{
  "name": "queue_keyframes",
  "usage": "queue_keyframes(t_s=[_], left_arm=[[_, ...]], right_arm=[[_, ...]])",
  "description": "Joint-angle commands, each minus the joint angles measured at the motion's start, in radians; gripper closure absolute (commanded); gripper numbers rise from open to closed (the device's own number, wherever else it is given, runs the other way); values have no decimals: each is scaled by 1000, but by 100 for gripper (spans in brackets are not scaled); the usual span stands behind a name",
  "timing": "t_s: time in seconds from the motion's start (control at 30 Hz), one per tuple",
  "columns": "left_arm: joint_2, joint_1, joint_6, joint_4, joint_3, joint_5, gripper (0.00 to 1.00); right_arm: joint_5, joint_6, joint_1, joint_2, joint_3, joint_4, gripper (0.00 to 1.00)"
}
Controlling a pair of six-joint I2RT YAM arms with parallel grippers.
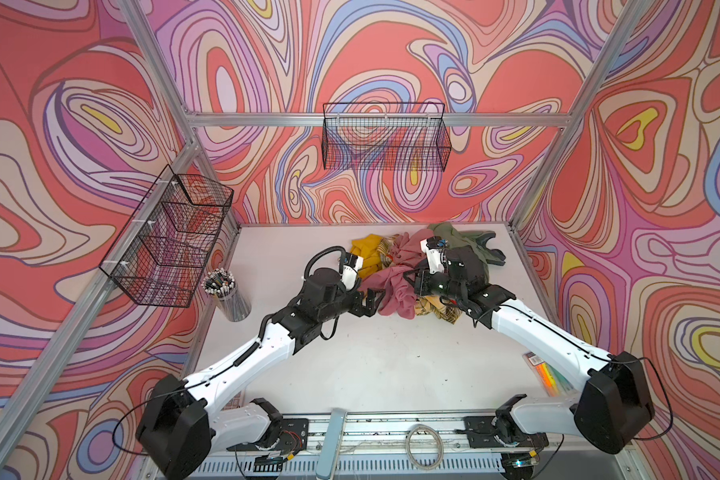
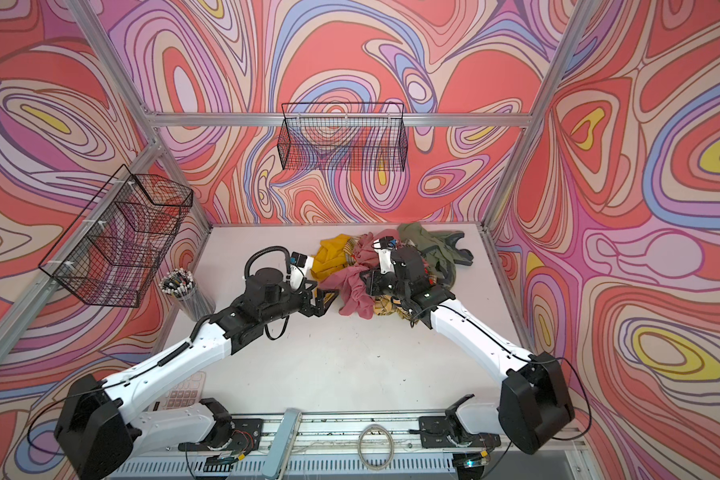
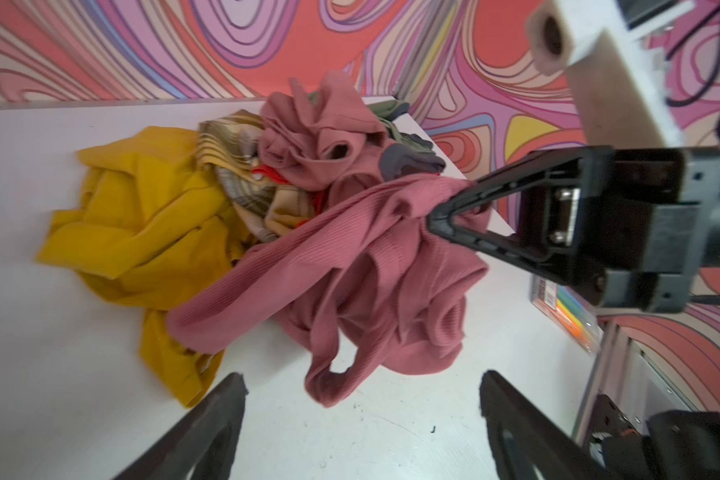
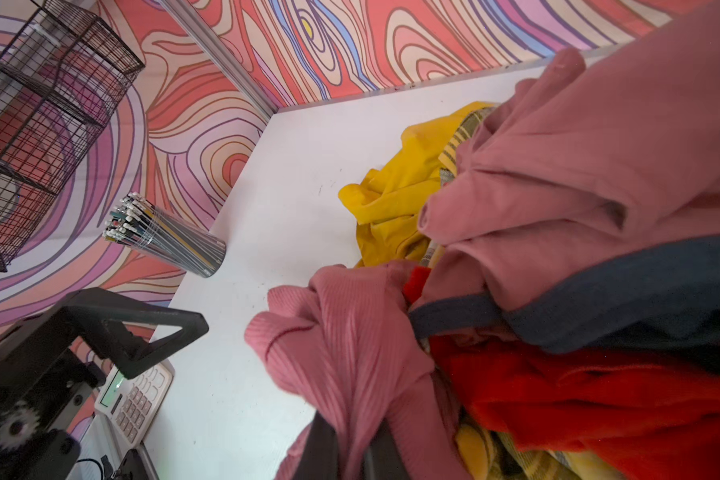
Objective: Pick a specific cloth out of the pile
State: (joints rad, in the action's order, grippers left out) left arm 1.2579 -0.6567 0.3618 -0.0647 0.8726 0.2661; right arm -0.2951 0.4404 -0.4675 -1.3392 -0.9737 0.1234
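Note:
The pile [image 1: 416,266] lies at the back right of the table: mustard yellow [image 3: 142,224], yellow plaid [image 3: 242,174], bright red [image 4: 558,395], olive green [image 1: 454,237], and pink with grey-blue trim [image 4: 599,166]. My right gripper [image 4: 352,449] is shut on a fold of a pink ribbed cloth [image 3: 350,270] and holds it up off the heap, as in both top views [image 1: 410,279] [image 2: 364,277]. My left gripper [image 3: 362,378] is open and empty. It hovers just left of that cloth's hanging loop [image 1: 371,301].
A cup of pencils [image 1: 225,293] stands at the table's left edge. Wire baskets hang on the left wall [image 1: 171,237] and back wall [image 1: 385,137]. A calculator [image 2: 184,395] lies front left, a marker pack [image 1: 551,374] front right.

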Motion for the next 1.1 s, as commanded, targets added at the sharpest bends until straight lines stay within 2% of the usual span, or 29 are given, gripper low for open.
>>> queue_keyframes(t_s=[0.0,0.13,0.37,0.5,0.57,0.63,0.7,0.77,0.83,0.9,0.97,1.0,1.07], left_arm=[[83,-46,-21,-24,58,90,14],[186,-85,-4,-13,119,70,21],[319,-127,38,31,234,-26,23],[373,-130,62,37,288,-59,33],[389,-133,57,52,315,-66,47],[398,-139,47,80,344,-73,70],[396,-140,36,104,362,-74,89],[387,-142,27,124,371,-77,100],[370,-142,22,143,372,-88,100],[346,-144,19,160,371,-102,100],[317,-144,14,186,378,-120,100],[301,-144,12,200,384,-129,100],[274,-144,5,235,403,-144,100]], right_arm=[[-36,46,37,1,23,-109,100],[-63,69,65,6,48,-142,100],[-81,88,76,7,74,-163,100],[-88,102,85,15,95,-174,100],[-90,106,92,20,102,-175,100],[-91,108,102,27,111,-173,100],[-87,107,113,36,119,-169,100],[-80,107,126,44,127,-162,100],[-73,106,139,57,136,-155,86],[-60,100,150,72,143,-142,59],[-40,88,159,88,146,-129,44],[-26,83,163,97,150,-122,28],[3,69,170,115,156,-107,6]])
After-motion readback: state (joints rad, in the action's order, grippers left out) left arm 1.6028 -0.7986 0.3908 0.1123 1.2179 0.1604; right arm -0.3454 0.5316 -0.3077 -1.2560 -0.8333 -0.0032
